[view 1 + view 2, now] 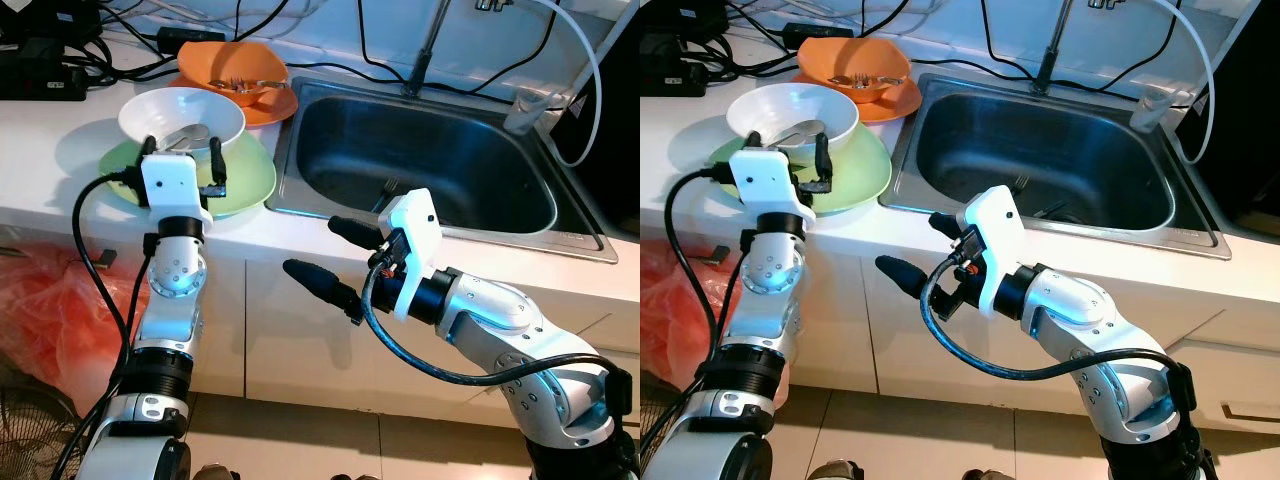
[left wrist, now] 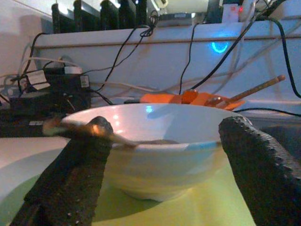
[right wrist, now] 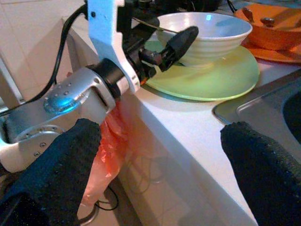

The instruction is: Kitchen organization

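From the head views, the left end effector (image 1: 182, 160) stands fingers apart at the white bowl (image 1: 180, 115) on the green plate (image 1: 245, 185) by the counter's (image 1: 40, 150) front edge; the right end effector (image 1: 335, 260), spread wide, holds nothing before the counter; the left wrist view shows its fingers (image 2: 70, 169) flanking the bowl (image 2: 160, 155), contact unclear.

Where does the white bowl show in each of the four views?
Left eye view: white bowl upper left, on the green plate, just beyond the left pincer.
Right eye view: upper left.
Left wrist view: centre, between the open fingers.
Right wrist view: top centre.
Shared landmark: the green plate beneath it.
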### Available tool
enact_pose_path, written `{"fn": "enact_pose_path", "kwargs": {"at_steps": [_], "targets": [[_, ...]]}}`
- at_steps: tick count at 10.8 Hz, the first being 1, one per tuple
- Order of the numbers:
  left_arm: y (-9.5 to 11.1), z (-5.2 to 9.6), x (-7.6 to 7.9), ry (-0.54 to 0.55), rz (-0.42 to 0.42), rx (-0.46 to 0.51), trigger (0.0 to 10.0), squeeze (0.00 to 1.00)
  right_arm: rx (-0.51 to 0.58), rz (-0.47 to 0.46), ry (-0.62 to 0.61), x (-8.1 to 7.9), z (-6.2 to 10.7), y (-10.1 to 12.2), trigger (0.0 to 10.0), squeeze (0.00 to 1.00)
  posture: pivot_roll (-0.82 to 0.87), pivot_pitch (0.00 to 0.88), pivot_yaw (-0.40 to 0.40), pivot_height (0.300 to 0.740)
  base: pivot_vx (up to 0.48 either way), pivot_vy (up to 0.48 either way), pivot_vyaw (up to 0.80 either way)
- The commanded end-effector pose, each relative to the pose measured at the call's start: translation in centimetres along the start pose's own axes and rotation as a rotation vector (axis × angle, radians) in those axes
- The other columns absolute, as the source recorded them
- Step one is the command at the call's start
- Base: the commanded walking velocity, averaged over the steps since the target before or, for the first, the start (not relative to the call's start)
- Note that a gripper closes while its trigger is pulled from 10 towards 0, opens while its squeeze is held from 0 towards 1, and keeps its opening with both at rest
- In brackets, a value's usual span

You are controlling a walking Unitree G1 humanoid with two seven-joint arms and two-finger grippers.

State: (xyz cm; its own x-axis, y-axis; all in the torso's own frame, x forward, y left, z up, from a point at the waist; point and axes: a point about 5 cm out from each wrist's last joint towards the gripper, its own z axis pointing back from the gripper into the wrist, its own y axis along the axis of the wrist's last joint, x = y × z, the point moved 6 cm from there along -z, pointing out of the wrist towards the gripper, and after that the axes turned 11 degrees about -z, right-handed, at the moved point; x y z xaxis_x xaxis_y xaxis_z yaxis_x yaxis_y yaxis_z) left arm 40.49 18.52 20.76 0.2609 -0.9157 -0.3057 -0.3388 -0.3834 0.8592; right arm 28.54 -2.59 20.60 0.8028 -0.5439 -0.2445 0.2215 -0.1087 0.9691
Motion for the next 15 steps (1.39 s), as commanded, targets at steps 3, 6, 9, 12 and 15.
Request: {"fn": "enact_pose_path", "kwargs": {"at_steps": [3, 6, 9, 12, 15], "targets": [[0.67, -0.87, 0.9, -0.014, 0.0, 0.021, 0.0, 0.0, -0.003, 0.015, 0.004, -0.13, 0.11, 0.03, 10.0, 0.0, -0.05, 0.082, -0.118, 0.74, 0.0, 0.0, 0.0], [0.97, -1.09, 0.99, -0.016, 0.006, 0.038, 0.0, 0.0, 0.0, 0.016, -0.01, 0.04, 0.17, -0.1, 10.0, 0.0, -0.05, 0.083, -0.114, 0.74, 0.0, 0.0, 0.0], [0.96, -1.2, 0.94, -0.012, 0.011, 0.045, 0.0, 0.0, -0.003, 0.017, -0.011, 0.01, 0.18, -0.2, 10.0, 0.0, -0.05, 0.082, -0.111, 0.74, 0.0, 0.0, 0.0], [0.99, -1.22, 0.82, -0.01, 0.015, 0.05, 0.0, 0.0, -0.006, 0.02, -0.014, 0.07, 0.21, -0.28, 10.0, 0.0, -0.04, 0.083, -0.112, 0.74, 0.0, 0.0, 0.0], [1.02, -1.23, 0.76, -0.007, 0.019, 0.055, 0.0, 0.0, -0.005, 0.025, -0.018, 0.17, 0.13, -0.24, 10.0, 0.0, -0.04, 0.082, -0.113, 0.74, 0.0, 0.0, 0.0]]}}
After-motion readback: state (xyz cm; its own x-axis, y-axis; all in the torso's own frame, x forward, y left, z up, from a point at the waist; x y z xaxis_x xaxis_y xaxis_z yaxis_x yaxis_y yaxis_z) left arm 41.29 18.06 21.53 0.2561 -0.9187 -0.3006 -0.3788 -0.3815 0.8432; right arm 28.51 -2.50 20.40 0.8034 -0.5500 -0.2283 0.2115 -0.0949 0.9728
